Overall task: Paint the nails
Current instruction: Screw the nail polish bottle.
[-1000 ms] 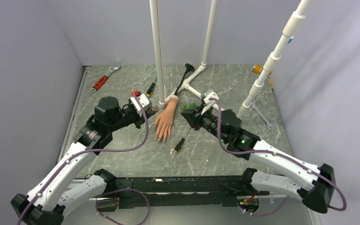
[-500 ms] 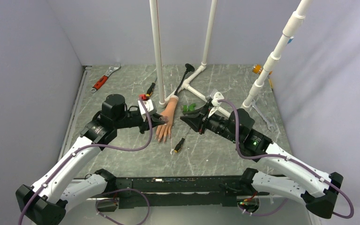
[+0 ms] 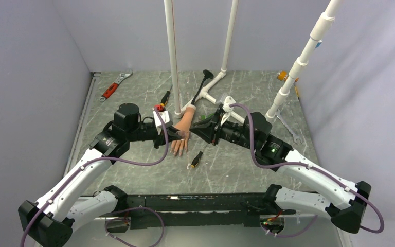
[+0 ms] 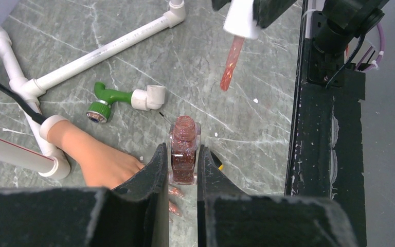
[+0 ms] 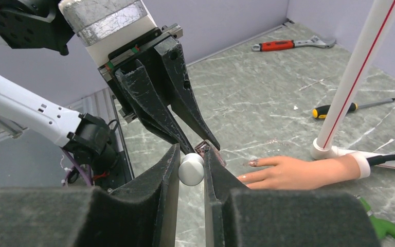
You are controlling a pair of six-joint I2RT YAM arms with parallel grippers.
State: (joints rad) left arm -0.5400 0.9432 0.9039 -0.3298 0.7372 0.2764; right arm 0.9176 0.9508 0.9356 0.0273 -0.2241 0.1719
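Right hand [image 5: 191, 154] now further left, pinching white brush cap [image 5: 191, 169]. Brush [image 4: 230, 64] near mouth of open polish bottle [image 4: 183, 159], not touching. Left hand [image 4: 182, 150] clamps bottle. Screwdriver [image 3: 196, 159] nearest on worktop [image 3: 133, 164]. Nails [image 5: 251, 162] on mannequin hand [image 3: 181, 135] beneath both hands. PVC pipes [image 3: 174, 56] close behind.

Your bench [image 4: 247, 103]: grey-green stone pattern, white veins throughout. The mannequin hand [image 4: 97, 159]: peach, with a white cuff [image 4: 49, 126]. Of the nails [image 4: 175, 191], the left wrist view shows you two in coppery-pink glitter; the others are hidden there. The polish bottle [image 4: 183, 152] in your left pincer [image 4: 181, 149]: clear glass, coppery-pink glitter fill. The brush [image 4: 230, 64]: wet pinkish-red, under a white cap [image 5: 191, 170] in your right pincer [image 5: 191, 149]. Both pincers: matte black. The tap [image 4: 108, 98]: bright green, white fitting. The pipe [image 5: 355, 72]: white, thin red stripe. The wrench [image 5: 283, 45]: red handle, silver head. The screwdriver [image 5: 334, 109]: yellow-and-black handle.
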